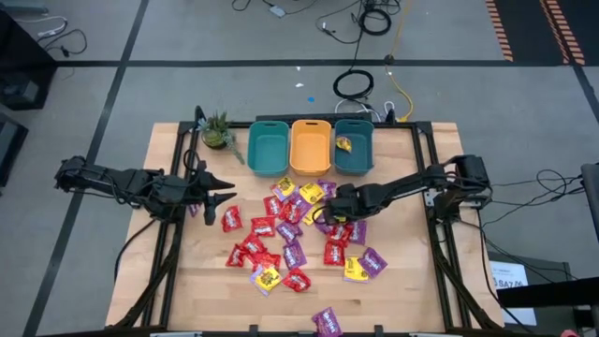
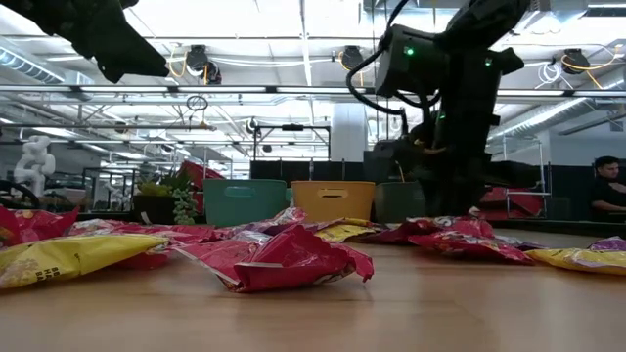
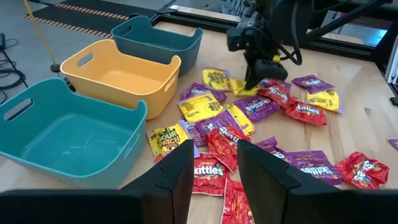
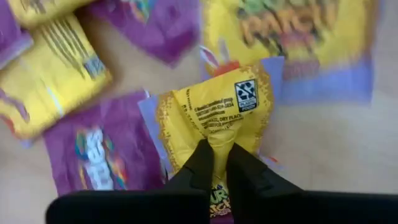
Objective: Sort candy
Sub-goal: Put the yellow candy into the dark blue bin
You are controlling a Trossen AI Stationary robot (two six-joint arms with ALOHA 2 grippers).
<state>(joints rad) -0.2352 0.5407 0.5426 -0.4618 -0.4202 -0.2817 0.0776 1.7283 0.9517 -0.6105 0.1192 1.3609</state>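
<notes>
Your right gripper (image 4: 216, 163) is down in the middle of the candy pile (image 1: 290, 229), just in front of the three bins, and its fingers are pinched tight on a yellow packet (image 4: 217, 118). You can see the wrapper bunched up between the two dark fingers in the right wrist view, with purple and yellow packets lying flat on the wood around it.

Your left gripper (image 1: 225, 190) is parked off at the left edge of the pile, above the table, with its fingers (image 3: 177, 177) apart and nothing between them. It's pointed across the spread toward the other arm.

The rest of the candy is scattered over the middle of the table (image 1: 187, 281): red, purple and yellow packets, many overlapping, plus one purple packet (image 1: 328, 321) off by itself near the front edge. The teal bin (image 1: 269, 150) on the left and the orange bin (image 1: 310, 148) in the middle show nothing inside. The dark teal bin (image 1: 355, 154) on the right has one yellow packet (image 1: 343, 144) in it. A little potted plant (image 1: 217, 133) sits left of the bins.
</notes>
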